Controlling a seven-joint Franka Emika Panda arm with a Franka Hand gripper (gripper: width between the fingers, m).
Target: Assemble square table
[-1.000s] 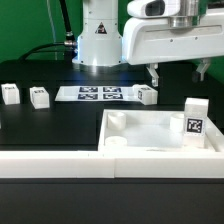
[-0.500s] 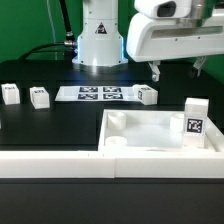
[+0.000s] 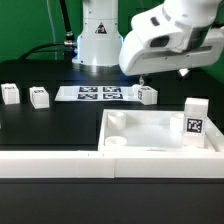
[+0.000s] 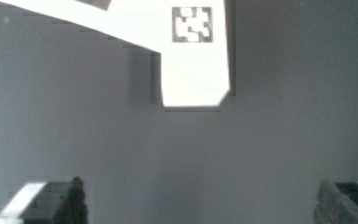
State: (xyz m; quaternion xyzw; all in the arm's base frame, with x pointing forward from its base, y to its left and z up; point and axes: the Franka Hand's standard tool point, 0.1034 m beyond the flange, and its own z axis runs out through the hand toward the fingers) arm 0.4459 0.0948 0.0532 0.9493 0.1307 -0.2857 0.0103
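The square table's white top point(image 3: 150, 146) lies at the front on the exterior view's right, rim up, with round sockets in its corners. One tagged leg point(image 3: 194, 120) stands upright in its front right corner. Three more legs lie on the black table: two on the exterior view's left point(image 3: 10, 93) point(image 3: 39, 97) and one point(image 3: 147, 95) beside the marker board point(image 3: 98, 94). My gripper point(image 3: 163, 76) hangs tilted above and just behind that third leg, open and empty. In the wrist view a tagged leg point(image 4: 195, 60) lies ahead of the gripper point(image 4: 202, 205), whose fingertips point(image 4: 51, 200) stand wide apart.
The robot's white base point(image 3: 98, 40) stands at the back behind the marker board. A white obstacle bar point(image 3: 50, 160) runs along the front edge, touching the table top. A white strip point(image 4: 51, 8) crosses one corner of the wrist view.
The gripper has swung from level to tilted and shifted toward the exterior view's left, over the leg beside the marker board. Its jaws stay open. No part has moved.
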